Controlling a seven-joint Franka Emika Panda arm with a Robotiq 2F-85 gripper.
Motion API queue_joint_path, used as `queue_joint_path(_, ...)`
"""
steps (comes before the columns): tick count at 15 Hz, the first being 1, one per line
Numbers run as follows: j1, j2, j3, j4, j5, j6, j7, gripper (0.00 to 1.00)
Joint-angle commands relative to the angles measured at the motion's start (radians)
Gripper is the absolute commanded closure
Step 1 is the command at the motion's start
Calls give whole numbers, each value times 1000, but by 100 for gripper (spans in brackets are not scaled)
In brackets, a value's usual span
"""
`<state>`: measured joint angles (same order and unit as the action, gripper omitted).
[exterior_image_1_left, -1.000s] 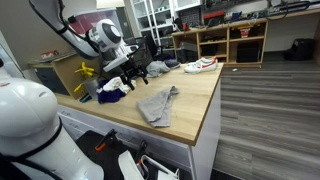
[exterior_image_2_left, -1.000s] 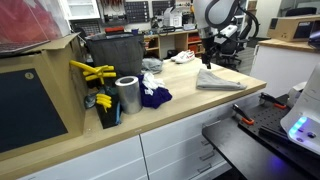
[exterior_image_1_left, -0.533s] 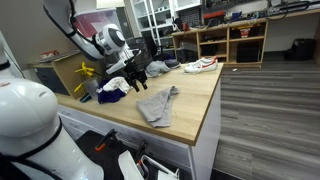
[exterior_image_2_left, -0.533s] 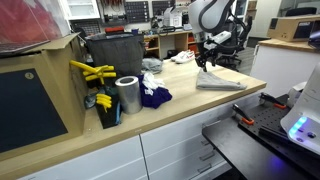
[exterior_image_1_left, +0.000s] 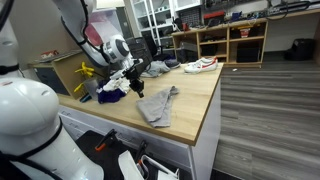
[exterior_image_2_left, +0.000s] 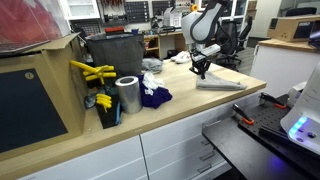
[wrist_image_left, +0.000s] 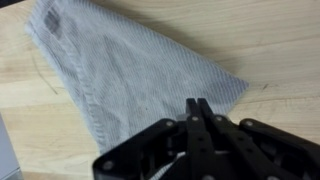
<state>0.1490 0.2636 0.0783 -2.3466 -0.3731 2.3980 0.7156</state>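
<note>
Jaws closed above grey cloth (wrist_image_left: 130, 80), its long axis diagonal, corner pointing right.

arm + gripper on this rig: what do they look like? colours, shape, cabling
Arm: white, rounded links, dark bands at the joints. Gripper: all black, two slim flat fingers on angular black linkages. Cables and markings: too small to tell.

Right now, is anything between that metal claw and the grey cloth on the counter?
Nothing visible does. In the wrist view the gripper has its fingers closed together above the cloth, not pinching it. The blue rag and the metal can sit well off to one side.
</note>
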Motion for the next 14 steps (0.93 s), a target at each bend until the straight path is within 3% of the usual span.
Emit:
queue_joint_path(1,31,55,-22,37,54,25,15,100)
queue_joint_path(14,106,174,-49,103,115,93,23,100)
